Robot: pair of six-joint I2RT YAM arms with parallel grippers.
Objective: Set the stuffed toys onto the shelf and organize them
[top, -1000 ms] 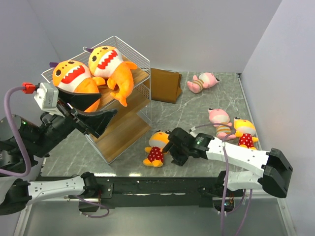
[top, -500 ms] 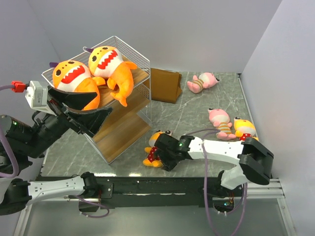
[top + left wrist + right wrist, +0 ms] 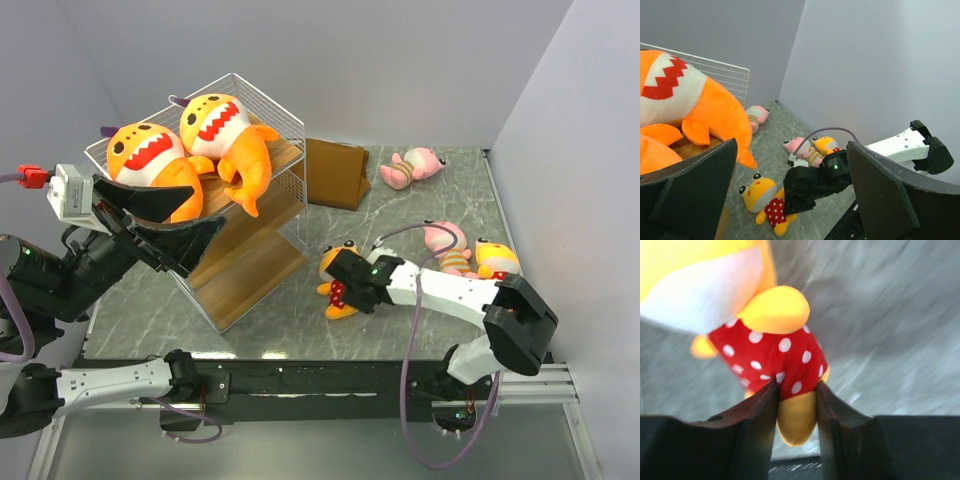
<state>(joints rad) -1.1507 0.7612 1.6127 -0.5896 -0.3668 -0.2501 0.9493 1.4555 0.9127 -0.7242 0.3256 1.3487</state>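
Now between right pincer's jaws: red-dotted toy [image 3: 336, 266]

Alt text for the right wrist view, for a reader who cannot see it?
The right gripper is partly open at the red, white-dotted body of a small orange plush, with fabric and one yellow-orange leg between its dark jaws. A blurred grey marbled table fills the background.

No readable text, labels, brands or numbers in any view. Shark plushes [image 3: 150, 155], shelf [image 3: 250, 268] and brown bag [image 3: 335, 172] carry no markings. White dots on the red-dotted plush [image 3: 771, 362] are pattern only. The green spot on the right arm [image 3: 450, 290] is a light, not a character.
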